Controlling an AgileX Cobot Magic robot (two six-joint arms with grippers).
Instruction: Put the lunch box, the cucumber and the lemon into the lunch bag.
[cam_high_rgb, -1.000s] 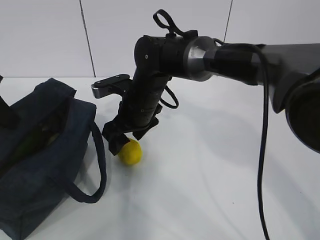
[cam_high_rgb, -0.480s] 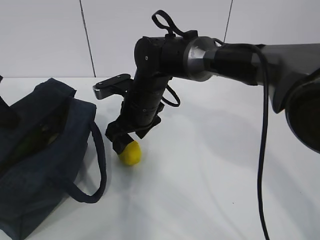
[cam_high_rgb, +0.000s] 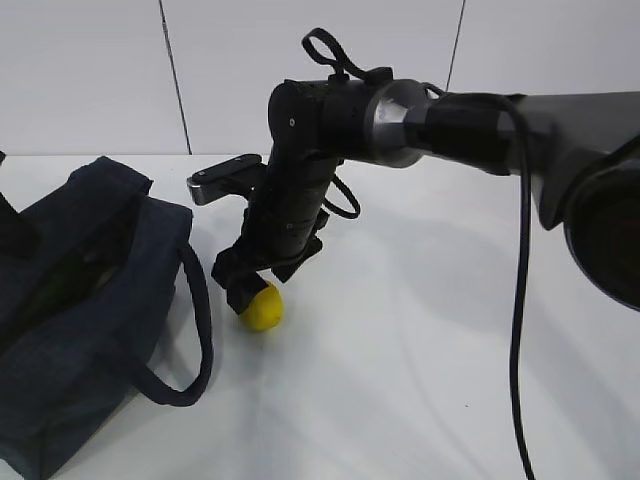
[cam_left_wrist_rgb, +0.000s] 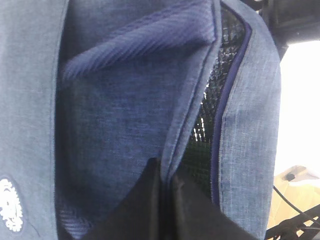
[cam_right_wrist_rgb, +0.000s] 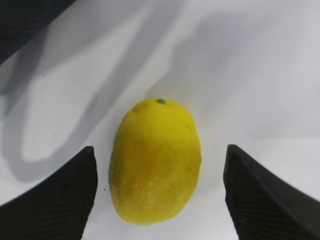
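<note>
Right wrist view: lemon (cam_right_wrist_rgb: 155, 162) sits on white table (cam_right_wrist_rgb: 260, 65), right between my two fingers (cam_right_wrist_rgb: 60, 195). Lemon long way runs 12 to 6, green stem dot at 12. My right claw (cam_right_wrist_rgb: 157, 192) spread wide, fingers at 9 and 3 of lemon, gap each side, not touching, holding nothing. Outside view: lemon just right of lunch bag (cam_high_rgb: 80, 300), by loop handle. My right arm nearer. Left claw (cam_left_wrist_rgb: 162, 200) pressed together, pinching bag's open edge, I think. Cucumber, lunch box not clearly seen.
</note>
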